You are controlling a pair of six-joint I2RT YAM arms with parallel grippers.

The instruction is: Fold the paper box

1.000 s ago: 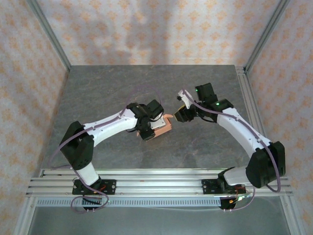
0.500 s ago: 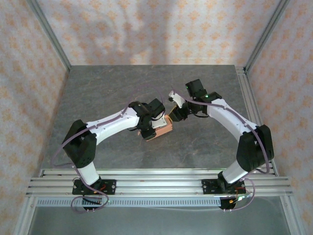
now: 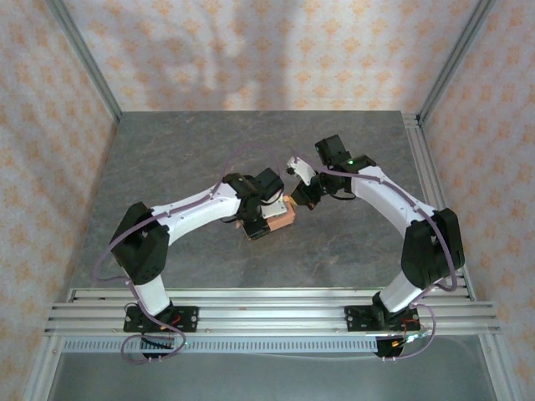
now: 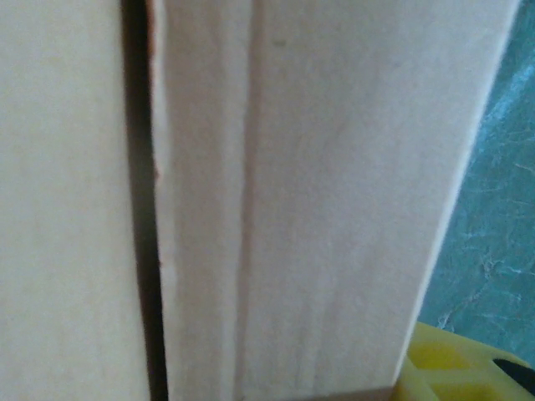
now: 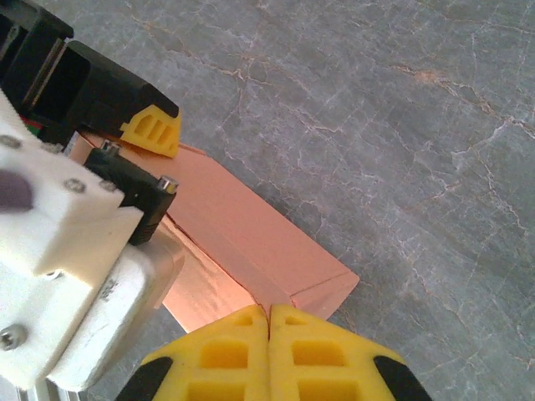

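Salmon paper box (image 3: 282,219) on grey table (image 3: 209,142), right gripper (image 5: 269,322) pressed together against its corner, left gripper (image 3: 263,213) atop it, spread indiscernible

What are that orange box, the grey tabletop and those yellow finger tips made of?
The paper box: thin matte card, judging by its sharp creases and thin edges. The table: grey, veined like stone, though possibly a printed laminate. The right gripper's fingertips: yellow, likely moulded plastic, with ribbed pockets.

Grey marbled stone-look tabletop (image 3: 209,267); peach floral-patterned wallpaper walls (image 3: 251,50) behind & beside it; silver alu. rails (image 3: 267,305) along its near edge.
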